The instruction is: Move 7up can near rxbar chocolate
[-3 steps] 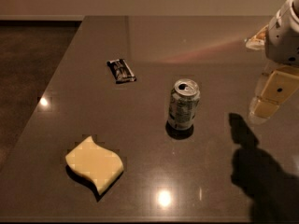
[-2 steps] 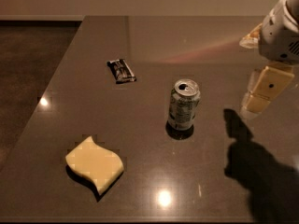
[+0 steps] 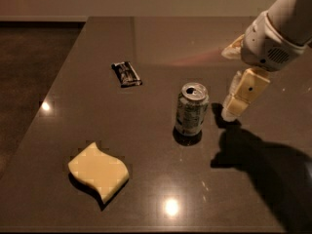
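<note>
The 7up can (image 3: 191, 109) stands upright near the middle of the dark table (image 3: 161, 43), silvery-green with a shiny top. The rxbar chocolate (image 3: 126, 74), a flat black wrapper with white markings, lies up and to the left of the can, well apart from it. My gripper (image 3: 228, 82) comes in from the upper right and hovers just right of the can, not touching it. Its fingers are spread apart and hold nothing; one cream finger (image 3: 243, 95) points down beside the can.
A pale yellow wavy sponge (image 3: 99, 171) lies at the front left of the table. The table's left edge (image 3: 58, 82) drops to a dark floor. My arm's shadow (image 3: 263, 165) falls across the front right.
My gripper has moved left and slightly down toward the can. The can, the bar and the sponge have not moved.
</note>
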Robot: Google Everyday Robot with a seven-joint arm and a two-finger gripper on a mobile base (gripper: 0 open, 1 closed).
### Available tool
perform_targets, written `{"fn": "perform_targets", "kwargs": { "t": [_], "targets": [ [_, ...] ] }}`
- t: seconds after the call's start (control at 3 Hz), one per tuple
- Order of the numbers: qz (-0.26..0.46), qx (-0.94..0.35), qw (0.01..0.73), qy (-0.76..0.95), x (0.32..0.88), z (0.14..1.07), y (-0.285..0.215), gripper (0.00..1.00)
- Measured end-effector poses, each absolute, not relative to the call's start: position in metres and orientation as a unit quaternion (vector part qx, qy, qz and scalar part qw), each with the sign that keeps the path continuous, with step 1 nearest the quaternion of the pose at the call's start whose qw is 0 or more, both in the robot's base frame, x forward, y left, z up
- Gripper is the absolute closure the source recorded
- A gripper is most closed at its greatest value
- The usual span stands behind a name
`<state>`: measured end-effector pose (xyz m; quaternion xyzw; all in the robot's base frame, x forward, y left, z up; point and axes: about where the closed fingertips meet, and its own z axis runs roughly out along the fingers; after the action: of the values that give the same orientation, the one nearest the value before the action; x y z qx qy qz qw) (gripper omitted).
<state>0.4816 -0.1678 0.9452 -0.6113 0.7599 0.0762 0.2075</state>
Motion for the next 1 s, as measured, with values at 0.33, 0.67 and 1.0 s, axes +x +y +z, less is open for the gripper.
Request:
{"fn": "perform_targets", "kwargs": {
  "t": [0.33,0.67,1.0],
  "targets": [
    [0.128,-0.618,0.217,0.744,0.481,0.933,-0.141,0.0],
    [0.168,-0.622,0.224,0.731,0.477,0.926,-0.121,0.0],
    [0.19,-0.625,0.228,0.722,0.475,0.92,-0.106,0.18]
  ]
}}
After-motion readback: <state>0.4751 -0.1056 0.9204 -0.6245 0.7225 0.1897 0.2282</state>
